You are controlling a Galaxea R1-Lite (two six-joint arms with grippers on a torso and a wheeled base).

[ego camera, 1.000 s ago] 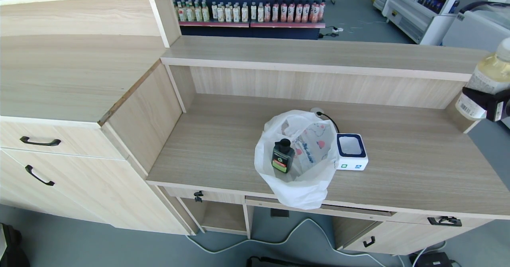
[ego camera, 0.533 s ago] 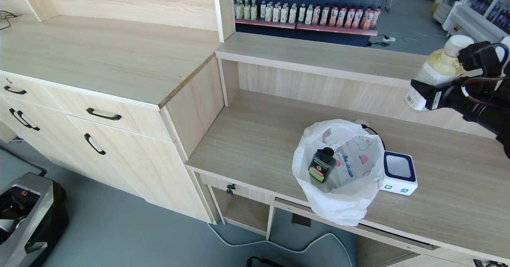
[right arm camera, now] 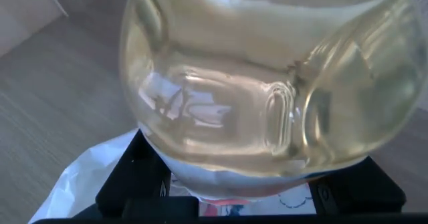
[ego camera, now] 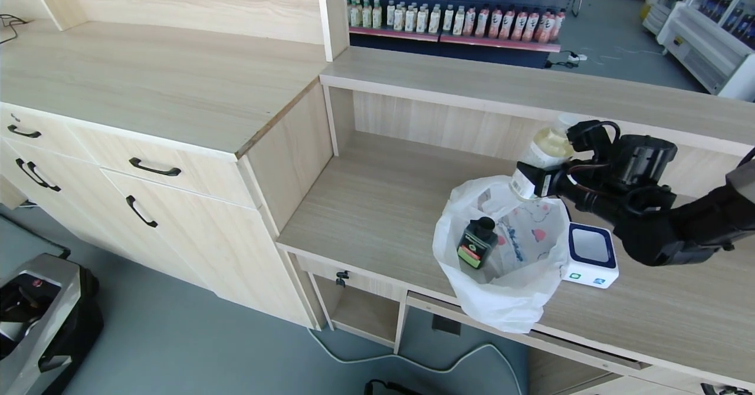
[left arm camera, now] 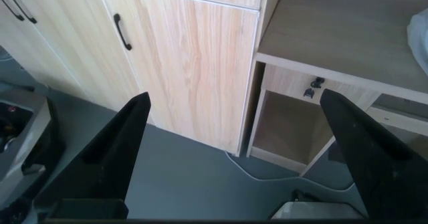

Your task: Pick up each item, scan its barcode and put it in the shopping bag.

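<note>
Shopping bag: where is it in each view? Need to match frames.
Head view: shopping bag at the counter's front edge, under the bottle in the right claw.
Left wrist view: shopping bag is a white sliver at the picture's edge, on the counter.
Right wrist view: shopping bag is the white plastic beneath the bottle.
Shared landmark: the wooden counter.

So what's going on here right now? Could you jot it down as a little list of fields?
Held item: pale yellow drink bottle, tilted, in the right gripper
Position: over the far rim of the white shopping bag
Already in bag: dark bottle
Scanner: beside the bag on the wooden counter
Left gripper: open, low before the cabinet doors
</note>
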